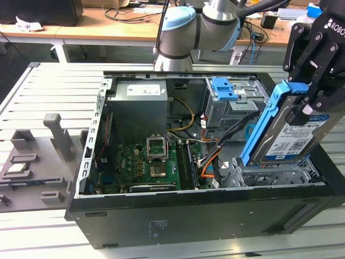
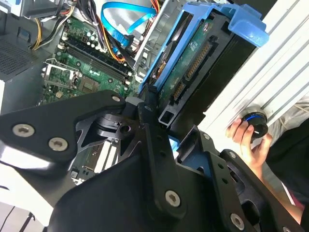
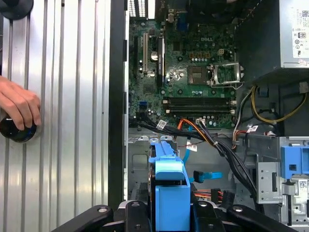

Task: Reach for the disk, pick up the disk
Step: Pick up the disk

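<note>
One disk (image 1: 294, 141) with its blue bracket hangs tilted above the metal drive cage (image 1: 269, 175) at the exterior view's right end of the open computer case (image 1: 161, 221), lifted clear of it. Black gripper (image 1: 312, 100) fingers pinch its upper end. Below lies the green motherboard (image 1: 156, 162). A hand (image 3: 19, 106) rests on a dark knob (image 3: 17, 131) on the slatted table (image 3: 63, 96) beside the case.

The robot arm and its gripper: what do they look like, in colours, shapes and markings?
The arm is built of rounded silver-grey joint housings with pale blue end caps, and black cables run beside it. The gripper is black, made of flat angular linkage plates joined by round silver bolts, with white lettering on its body. In the second wrist view its fingers are slim black bars.
</note>
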Controlling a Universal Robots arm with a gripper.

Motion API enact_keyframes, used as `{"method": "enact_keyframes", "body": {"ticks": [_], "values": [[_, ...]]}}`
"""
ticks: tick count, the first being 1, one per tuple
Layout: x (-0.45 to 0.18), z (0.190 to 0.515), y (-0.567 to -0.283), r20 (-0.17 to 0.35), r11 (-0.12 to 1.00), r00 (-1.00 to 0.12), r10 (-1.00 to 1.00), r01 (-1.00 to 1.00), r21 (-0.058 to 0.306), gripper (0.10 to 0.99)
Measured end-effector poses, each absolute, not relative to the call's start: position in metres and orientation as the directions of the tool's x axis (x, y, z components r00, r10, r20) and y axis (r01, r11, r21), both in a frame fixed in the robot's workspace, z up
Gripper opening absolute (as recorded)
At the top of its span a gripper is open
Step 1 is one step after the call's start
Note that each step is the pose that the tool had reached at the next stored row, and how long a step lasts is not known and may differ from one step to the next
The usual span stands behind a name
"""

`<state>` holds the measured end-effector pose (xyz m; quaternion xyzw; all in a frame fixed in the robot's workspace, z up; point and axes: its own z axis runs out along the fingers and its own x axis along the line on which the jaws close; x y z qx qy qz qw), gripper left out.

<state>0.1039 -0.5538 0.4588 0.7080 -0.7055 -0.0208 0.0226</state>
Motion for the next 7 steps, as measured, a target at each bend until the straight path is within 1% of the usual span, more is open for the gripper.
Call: {"method": "enact_keyframes", "body": {"ticks": [7], "values": [[0.104, 0.458, -0.5538, 0.002, -0.004, 0.004, -1.0, -0.998, 0.061, 0.365]]}}
